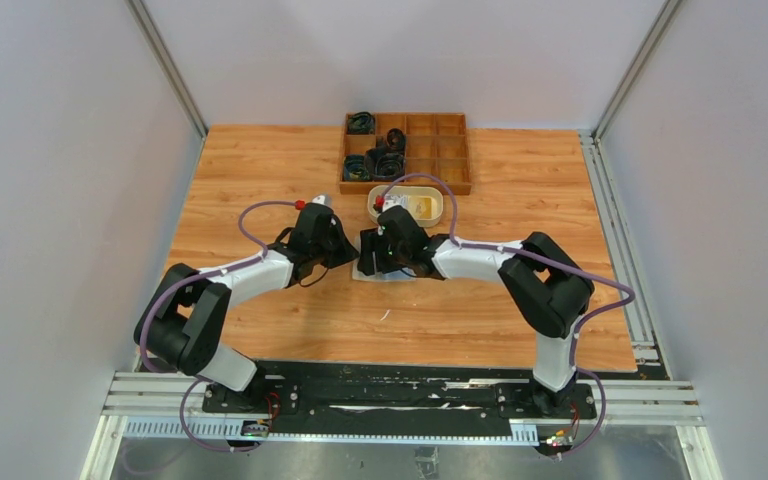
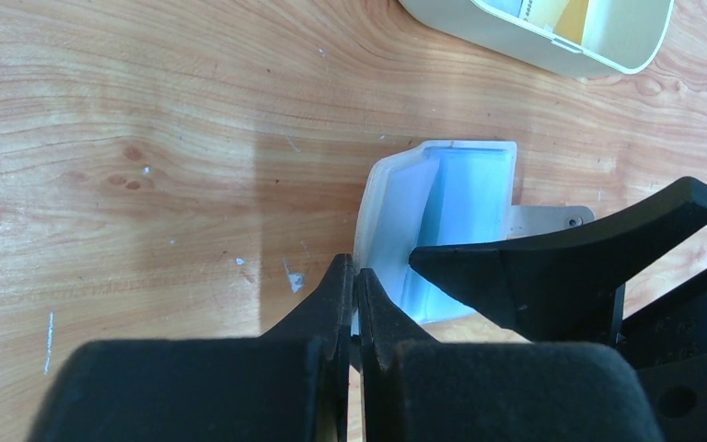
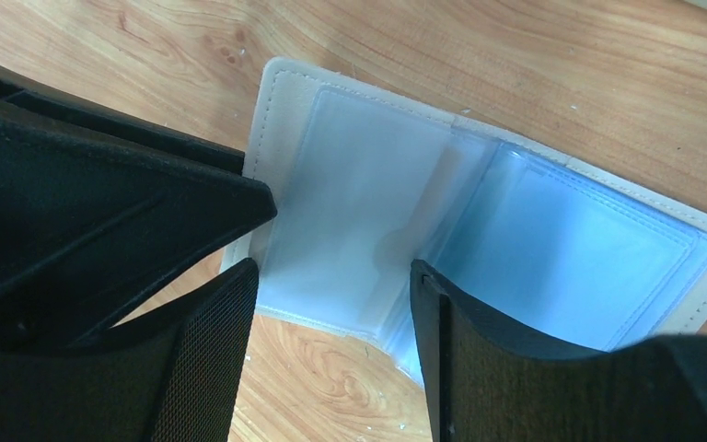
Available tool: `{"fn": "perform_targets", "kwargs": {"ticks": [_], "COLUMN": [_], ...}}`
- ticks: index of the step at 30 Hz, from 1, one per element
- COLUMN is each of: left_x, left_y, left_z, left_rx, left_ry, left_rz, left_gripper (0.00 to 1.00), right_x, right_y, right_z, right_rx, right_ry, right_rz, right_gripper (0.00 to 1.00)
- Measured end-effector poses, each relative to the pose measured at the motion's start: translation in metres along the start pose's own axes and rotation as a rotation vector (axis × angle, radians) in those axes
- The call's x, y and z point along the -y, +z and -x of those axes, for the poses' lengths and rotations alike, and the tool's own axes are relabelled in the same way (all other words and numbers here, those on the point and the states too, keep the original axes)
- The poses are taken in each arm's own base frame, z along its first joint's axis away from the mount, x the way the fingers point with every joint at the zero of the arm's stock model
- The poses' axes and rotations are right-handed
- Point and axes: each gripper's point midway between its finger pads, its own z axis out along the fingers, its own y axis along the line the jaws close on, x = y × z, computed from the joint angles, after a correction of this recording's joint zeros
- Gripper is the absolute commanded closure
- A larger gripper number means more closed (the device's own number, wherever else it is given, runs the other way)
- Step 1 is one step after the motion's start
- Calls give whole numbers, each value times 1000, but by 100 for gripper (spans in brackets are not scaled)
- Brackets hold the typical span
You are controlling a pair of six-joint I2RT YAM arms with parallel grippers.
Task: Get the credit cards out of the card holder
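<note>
The card holder (image 3: 281, 101) lies open on the wood, pale cover down, clear inner pockets up. Pale blue credit cards (image 3: 571, 249) show through the pockets on its right half. My left gripper (image 2: 357, 276) is shut on the edge of the holder's left flap (image 2: 391, 198), which stands raised. My right gripper (image 3: 331, 308) is open, its fingers (image 3: 446, 350) astride the near edge of the pockets with nothing between them. In the top view both grippers meet mid-table, left (image 1: 348, 250) and right (image 1: 370, 255), hiding most of the holder (image 1: 385, 275).
A cream oval dish (image 1: 407, 205) with something yellow in it stands just behind the grippers, also in the left wrist view as the dish (image 2: 552, 41). A wooden compartment tray (image 1: 406, 150) with black items sits at the back.
</note>
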Motion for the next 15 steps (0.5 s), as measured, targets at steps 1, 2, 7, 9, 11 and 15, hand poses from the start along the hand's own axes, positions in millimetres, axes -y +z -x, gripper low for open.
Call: {"fn": "perform_targets", "kwargs": {"ticks": [1,2,7,9,11,15], "left_x": [0,0,0,0,0,0], "left_y": [0,0,0,0,0,0], "left_z": [0,0,0,0,0,0], "left_rx": [0,0,0,0,0,0], "left_ry": [0,0,0,0,0,0], "left_rz": [0,0,1,1,0,0], "left_gripper": [100,100,100,100,100,100], "right_x": [1,2,19,29,44,70], "right_y": [0,0,-3,-6,-11,-25], "right_z": [0,0,2,4,4,4], "right_rx": [-3,-3,-10,-11,-21,-47], "right_ry": [-3,-5,-40,-68,-104,-178], "right_rz": [-5,-12,-108,-168,-247,-388], "right_gripper": [35,36,36,36,35,34]}}
